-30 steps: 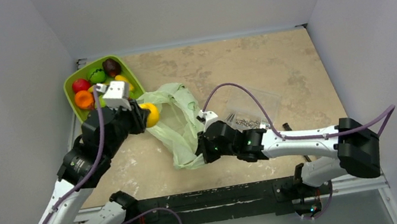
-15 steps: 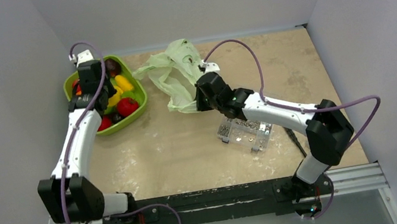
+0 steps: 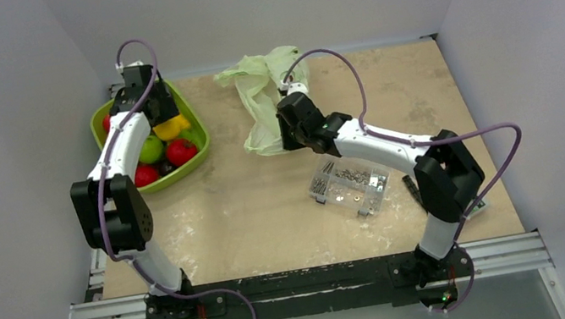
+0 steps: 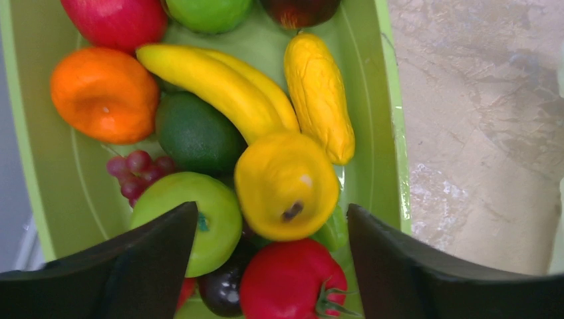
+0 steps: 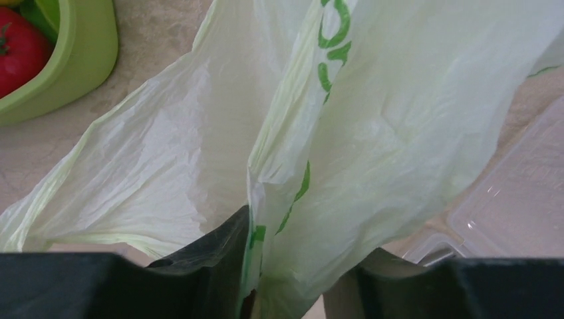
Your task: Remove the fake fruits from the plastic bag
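The yellow fruit (image 4: 286,185) lies in the green bowl (image 4: 382,100), piled on top of the other toys. The light green fruit (image 4: 193,219) is just beside it, and the red fruit (image 4: 289,282) is tucked against both. All three are framed between the fingers of the left pincer (image 4: 271,209), which is spread wide above them. No finger is seen touching a fruit. The left arm is stretched out long toward the far left corner of the desk (image 3: 270,213), with its wrist turned down over the bowl.

The plastic bag (image 5: 372,133) is found apart from the bowl, at the far middle of the desk, gathered in crumpled folds. One bunched fold is pinched by the right pincer (image 5: 299,266), whose fingers are pressed together on the film. That fold is lifted off the desk. The right arm is reached forward and leftward, with the pincer set at the near lower part of the bag.

A banana (image 4: 219,86), an orange fruit (image 4: 103,93) and a bunch of grapes (image 4: 136,173) are also seen in the bowl, beyond the yellow fruit. A clear box of screws (image 3: 349,183) lies on the desk just beside the right forearm and near the bag. One corner of it shows close to the film in the right wrist view.
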Robot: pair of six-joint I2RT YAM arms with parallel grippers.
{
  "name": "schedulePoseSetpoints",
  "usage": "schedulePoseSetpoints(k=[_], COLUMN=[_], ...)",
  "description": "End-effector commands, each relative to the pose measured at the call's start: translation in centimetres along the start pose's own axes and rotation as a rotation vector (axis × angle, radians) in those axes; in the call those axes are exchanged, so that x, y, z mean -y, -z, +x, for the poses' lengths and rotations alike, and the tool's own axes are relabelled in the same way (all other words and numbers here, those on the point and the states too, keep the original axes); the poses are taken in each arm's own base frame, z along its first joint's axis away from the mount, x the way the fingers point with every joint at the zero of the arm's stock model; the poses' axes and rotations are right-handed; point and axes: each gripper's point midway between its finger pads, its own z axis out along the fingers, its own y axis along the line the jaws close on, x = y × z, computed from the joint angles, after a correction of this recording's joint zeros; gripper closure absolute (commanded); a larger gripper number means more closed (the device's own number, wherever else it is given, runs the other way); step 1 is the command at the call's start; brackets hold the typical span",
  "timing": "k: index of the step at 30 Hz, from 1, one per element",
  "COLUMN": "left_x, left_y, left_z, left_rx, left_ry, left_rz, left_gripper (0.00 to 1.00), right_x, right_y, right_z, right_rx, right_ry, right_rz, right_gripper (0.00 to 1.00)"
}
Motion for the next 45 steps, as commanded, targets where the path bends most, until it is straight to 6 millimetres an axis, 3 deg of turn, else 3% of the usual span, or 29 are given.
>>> schedulePoseSetpoints(k=[1,6,12,17,19,21,25,28,29,32,36,39,41,45], left_x=[-0.2,-0.6,2.2,3.9,4.4,4.6,4.7,4.9,4.9,5.1,5.3,5.7,5.7,5.3], left_y=[2.6,6.4,13.8,19.1,20.8,22.4,25.6,28.3,29.1,31.3,33.6,34.9,35.3,36.2], left_z=[-2.4,-2.5,-0.7,2.9,4.3,5.0,5.4,5.7,5.8,6.3,7.0,7.7,8.2,8.6], left_rx=[0.054,0.092,0.123,0.116,0.103,0.104,0.129,0.146,0.148,0.151,0.151,0.134,0.128,0.132], left_ry=[0.033,0.059,0.012,-0.013,-0.011,0.006,0.029,0.039,0.044,0.071,0.101,0.122,0.133,0.134], left_rz=[0.023,0.064,0.256,0.425,0.495,0.548,0.638,0.722,0.746,0.815,0.906,0.972,0.996,1.006], left_gripper=[0.00,0.00,0.00,0.01,0.01,0.02,0.02,0.02,0.02,0.02,0.02,0.02,0.02,0.02], right_x=[-1.0,-0.8,-0.3,-0.6,-0.8,-1.1,-1.7,-1.8,-1.9,0.3,1.1,-0.2,-2.2,-5.9], right_y=[3.0,5.4,10.8,15.8,16.8,16.8,14.6,15.3,15.6,15.5,14.3,13.9,14.2,16.2], right_z=[-3.0,-3.7,-6.1,-8.8,-9.6,-10.3,-9.8,-9.8,-9.4,-7.6,-2.8,0.1,1.7,3.8], right_rx=[0.061,0.073,0.149,0.238,0.264,0.285,0.235,0.260,0.255,0.226,0.150,0.120,0.088,0.055], right_ry=[0.054,0.077,0.081,0.081,0.068,0.055,0.023,-0.006,-0.010,-0.023,-0.033,-0.049,-0.082,-0.148], right_rz=[-0.054,-0.066,-0.085,-0.138,-0.149,-0.155,-0.147,-0.175,-0.193,-0.110,-0.151,-0.283,-0.410,-0.598], right_gripper=[0.56,0.31,0.02,0.01,0.01,0.01,0.01,0.01,0.01,0.01,0.01,0.01,0.01,0.02])
